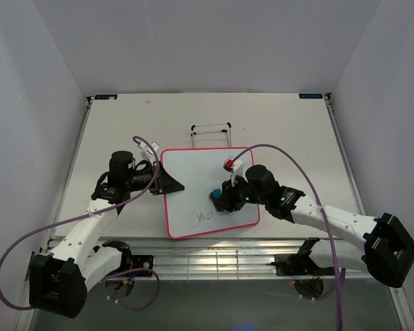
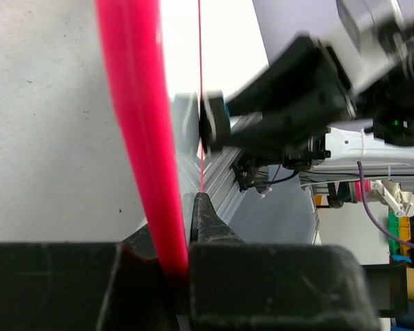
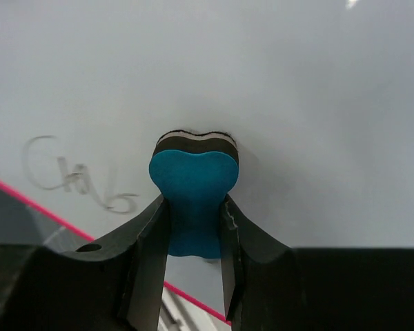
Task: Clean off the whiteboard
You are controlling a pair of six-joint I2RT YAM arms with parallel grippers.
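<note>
whiteboard [image 1: 193, 176] is tilted up off the table [image 1: 124, 124] between both arms | left gripper [image 1: 167, 183] is pinching its pink left edge, jaws squeezed tight on the frame | right gripper [image 3: 193, 217] is squeezing the blue eraser [image 3: 192, 181], whose end is touching the white face | scribble [image 1: 201, 218] is sitting near the eraser

Bright, diffuse overhead light with soft shadows. In the left wrist view the whiteboard [image 2: 134, 103] frame is blurred at 11 o'clock and its face glares white. The eraser [image 3: 193, 186] casts a faint shadow toward 3 o'clock.
</note>
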